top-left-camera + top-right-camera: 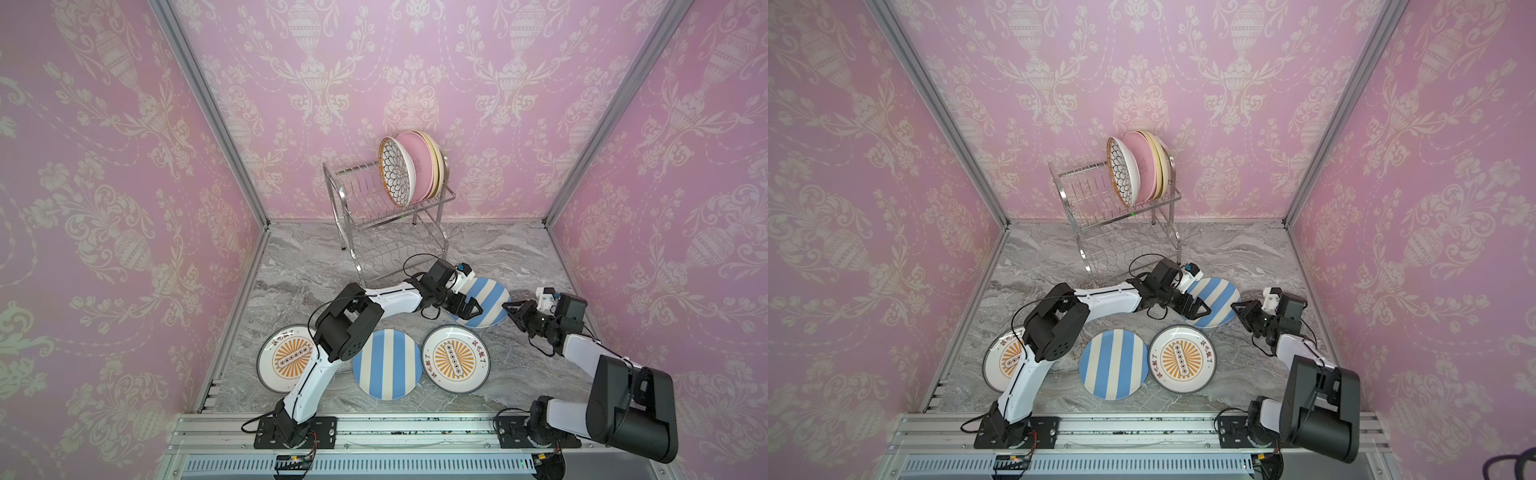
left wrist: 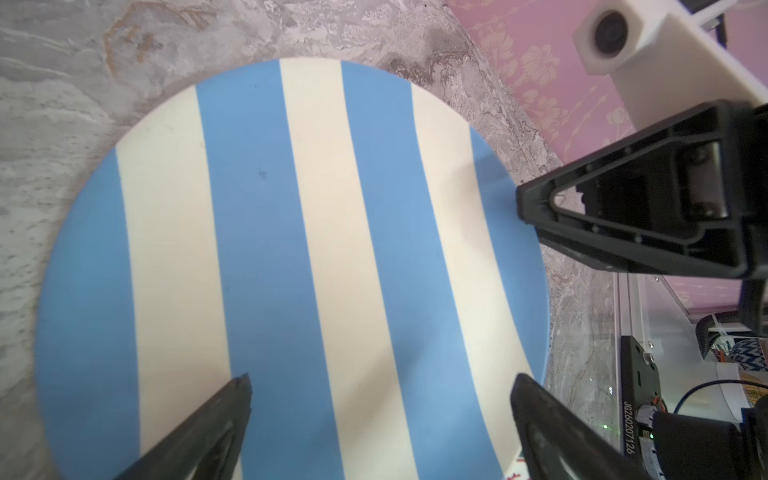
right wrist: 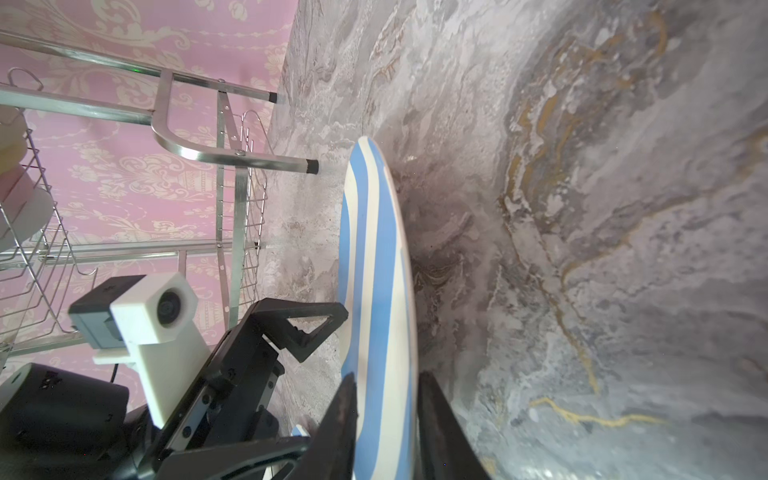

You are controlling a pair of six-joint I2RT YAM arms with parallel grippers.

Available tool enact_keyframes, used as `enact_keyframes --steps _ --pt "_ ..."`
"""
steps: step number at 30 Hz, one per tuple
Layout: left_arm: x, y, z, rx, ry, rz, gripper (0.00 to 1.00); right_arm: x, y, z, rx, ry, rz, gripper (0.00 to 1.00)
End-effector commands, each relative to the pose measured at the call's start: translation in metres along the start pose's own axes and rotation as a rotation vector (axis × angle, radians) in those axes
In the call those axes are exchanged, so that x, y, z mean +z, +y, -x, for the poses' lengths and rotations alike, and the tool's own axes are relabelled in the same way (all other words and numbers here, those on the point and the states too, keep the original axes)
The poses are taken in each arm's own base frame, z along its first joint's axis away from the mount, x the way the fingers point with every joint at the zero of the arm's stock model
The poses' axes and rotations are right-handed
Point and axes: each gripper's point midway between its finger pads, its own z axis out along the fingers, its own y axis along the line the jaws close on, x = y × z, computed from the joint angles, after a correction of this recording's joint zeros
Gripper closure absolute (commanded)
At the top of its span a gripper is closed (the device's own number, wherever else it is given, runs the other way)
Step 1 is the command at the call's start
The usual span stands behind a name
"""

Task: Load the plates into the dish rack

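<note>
A blue-and-white striped plate (image 1: 487,298) (image 2: 291,249) sits tilted off the marble, just right of the dish rack's legs. My right gripper (image 1: 508,308) (image 3: 386,382) is part open around its right rim, one finger on top and one underneath. My left gripper (image 1: 473,312) (image 2: 382,386) hangs open over the plate's left part. The silver dish rack (image 1: 399,216) (image 1: 1125,216) stands at the back. Its upper tier holds a black-petal plate (image 1: 395,172), a pink plate (image 1: 417,162) and yellow and cream ones (image 1: 436,162) behind, all upright.
Three plates lie flat near the front edge: a sunburst plate (image 1: 286,359) partly under my left arm, a striped plate (image 1: 386,365) and another sunburst plate (image 1: 455,359). The rack's left slots (image 1: 357,183) are free. Pink walls close in three sides.
</note>
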Motion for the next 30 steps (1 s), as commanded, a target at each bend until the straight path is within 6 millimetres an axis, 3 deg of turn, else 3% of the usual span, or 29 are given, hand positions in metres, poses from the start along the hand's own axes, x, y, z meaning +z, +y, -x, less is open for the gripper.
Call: enact_keyframes --steps 1,7,11,14,20,25,30 --pt "0.003 -0.009 0.001 0.013 -0.012 -0.037 0.01 0.005 -0.006 -0.001 0.007 0.006 -0.021 0.73" --pt "0.004 -0.008 -0.003 -0.002 -0.016 -0.043 0.01 0.012 -0.012 0.003 0.032 -0.013 -0.017 0.78" --pt "-0.012 -0.009 0.014 0.018 -0.045 0.010 0.01 0.017 -0.017 0.004 0.039 -0.010 -0.024 0.79" --pt "-0.029 0.005 0.026 0.026 -0.047 0.113 0.01 0.021 -0.024 0.002 0.047 -0.001 -0.041 0.78" --pt "-0.060 0.052 0.036 -0.033 -0.097 0.297 0.01 0.030 -0.029 0.001 0.079 -0.004 -0.002 0.78" --pt "-0.058 0.074 0.027 -0.032 -0.057 0.374 0.01 0.039 -0.032 -0.002 0.089 0.011 0.010 0.79" --pt "-0.048 0.081 0.026 -0.031 -0.038 0.380 0.01 0.042 -0.037 -0.006 0.084 0.022 -0.005 0.78"
